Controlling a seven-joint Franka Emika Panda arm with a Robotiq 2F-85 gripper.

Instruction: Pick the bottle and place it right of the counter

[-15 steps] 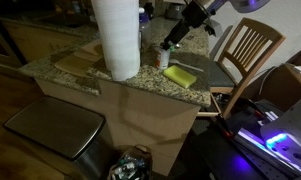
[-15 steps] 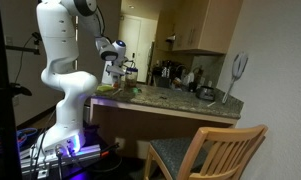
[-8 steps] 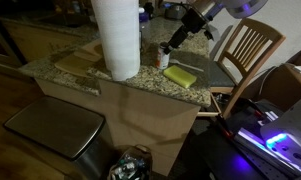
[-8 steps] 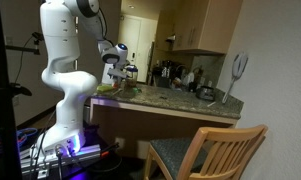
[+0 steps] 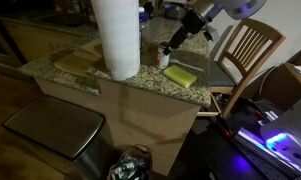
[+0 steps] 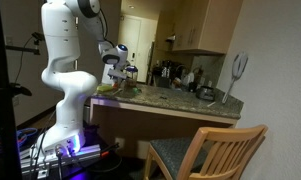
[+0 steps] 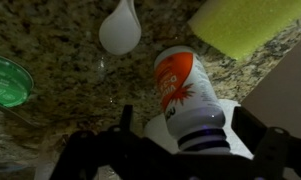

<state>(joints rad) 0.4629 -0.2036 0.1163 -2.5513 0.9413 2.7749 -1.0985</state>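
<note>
We are reading the bottle in the wrist view. Its label is orange with white marks, but the writing is too blurred for us to make out, and no brand can be told. A dark band is showing at the end nearest the camera, with white around it.

At the left edge of that view a green round container is lying on the counter. We cannot tell what is in it.

In an exterior view the bottle is standing upright on the granite counter, its long axis vertical and its cap pointing up toward the gripper. It is sitting between the roll and the sponge, just beside the sponge, near the edge that faces the trash can.

In the wrist view the gripper is straddling the bottle, with one dark finger on each side of the capped end. We cannot tell whether the fingers are pressing on it or standing off. The sponge is showing at the upper right.

In an exterior view the gripper is hanging low over the counter.
</note>
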